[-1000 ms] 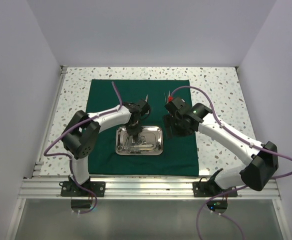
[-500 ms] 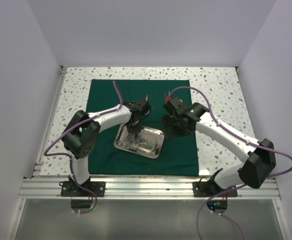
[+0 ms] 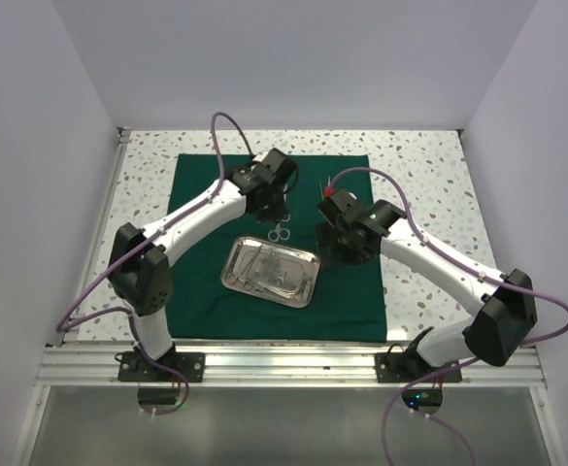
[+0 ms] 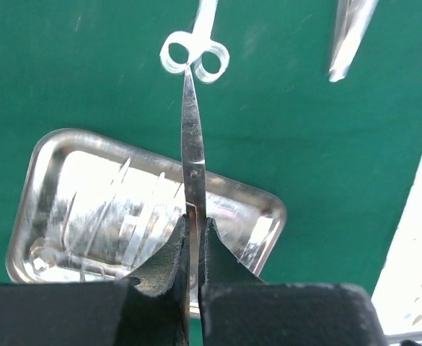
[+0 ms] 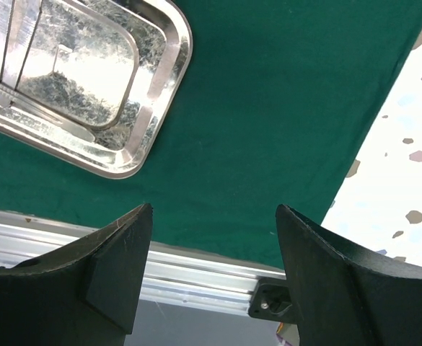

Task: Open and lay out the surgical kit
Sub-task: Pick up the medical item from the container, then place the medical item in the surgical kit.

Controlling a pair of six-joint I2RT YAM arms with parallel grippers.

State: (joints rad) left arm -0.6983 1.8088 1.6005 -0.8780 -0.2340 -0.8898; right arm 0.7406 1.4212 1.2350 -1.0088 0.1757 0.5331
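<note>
Above green cloth (image 3: 206, 291), L jaws clamp slim silver scissors (image 4: 192, 144) by blade end; R jaws apart.

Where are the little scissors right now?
The scissors are pinched by their blade tips in the left gripper. In the top view they hang over the green cloth, just past the far side of the steel tray.

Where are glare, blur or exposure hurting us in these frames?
Left wrist: the steel tray mirrors bright streaks, so the instruments in it are hard to separate; the scissors in the left gripper are sharp. Right wrist: the right gripper is nearly black, the table washed out. Top external: even light, no hard shadows, instruments too small to resolve.
</note>
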